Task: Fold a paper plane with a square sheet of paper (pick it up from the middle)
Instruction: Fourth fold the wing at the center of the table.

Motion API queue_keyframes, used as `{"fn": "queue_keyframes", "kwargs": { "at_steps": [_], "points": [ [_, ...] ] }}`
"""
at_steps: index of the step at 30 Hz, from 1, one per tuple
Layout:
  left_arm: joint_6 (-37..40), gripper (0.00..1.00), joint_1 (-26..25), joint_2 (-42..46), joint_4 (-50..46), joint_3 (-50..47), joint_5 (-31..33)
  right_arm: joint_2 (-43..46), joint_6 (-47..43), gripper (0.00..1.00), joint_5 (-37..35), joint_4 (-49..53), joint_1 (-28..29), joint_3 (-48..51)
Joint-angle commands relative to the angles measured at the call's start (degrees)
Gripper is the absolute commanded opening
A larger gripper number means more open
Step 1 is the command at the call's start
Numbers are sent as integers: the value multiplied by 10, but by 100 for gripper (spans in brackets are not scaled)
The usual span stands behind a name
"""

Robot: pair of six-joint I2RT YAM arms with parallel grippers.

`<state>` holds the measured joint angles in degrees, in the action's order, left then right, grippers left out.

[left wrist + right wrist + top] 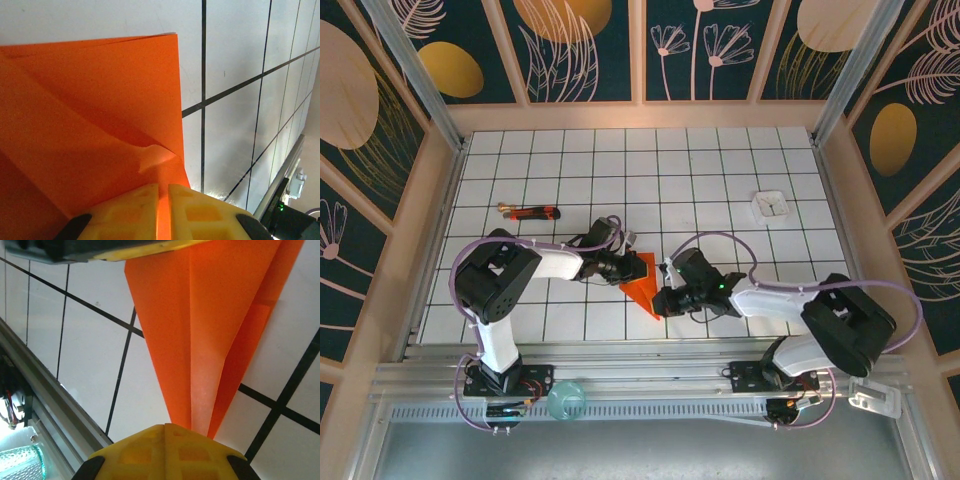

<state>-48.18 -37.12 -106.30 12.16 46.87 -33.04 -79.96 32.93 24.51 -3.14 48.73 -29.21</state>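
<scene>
The orange-red paper plane (642, 281) is a pointed dart with a centre crease, lying on the tiled table between the two arms. My left gripper (623, 264) comes from the left and is slightly open at its wide end. In the left wrist view the paper (90, 115) runs into the slit between the yellow fingers of the left gripper (163, 192), with a small buckle just ahead of them. My right gripper (667, 300) is shut at the pointed end. There the paper's tip (200, 315) passes under the closed right gripper (165, 427); whether it is pinched is hidden.
A thin red-and-black tool (531, 211) lies at the left back. A small white square object (771, 205) sits at the right back. A teal cup (566, 398) stands on the metal rail at the near edge, by the left arm's base.
</scene>
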Motion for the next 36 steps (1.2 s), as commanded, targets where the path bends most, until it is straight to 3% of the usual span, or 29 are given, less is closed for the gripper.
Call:
{"fn": "queue_keyframes", "kwargs": {
  "at_steps": [1,13,26,30,36],
  "points": [
    [18,16,5,-39,-73,-17,62,-22,-8,0,10,-24,-4,-7],
    [21,17,4,-31,-85,3,57,-53,0,0,1,-47,-12,54],
    [22,41,4,31,-130,104,52,-39,36,0,-13,-49,-12,106],
    [-10,47,4,77,-107,72,44,-40,49,0,-11,-60,-12,109],
    [-81,44,-12,175,-50,-35,53,-39,68,0,-13,-68,-12,112]
  ]
}}
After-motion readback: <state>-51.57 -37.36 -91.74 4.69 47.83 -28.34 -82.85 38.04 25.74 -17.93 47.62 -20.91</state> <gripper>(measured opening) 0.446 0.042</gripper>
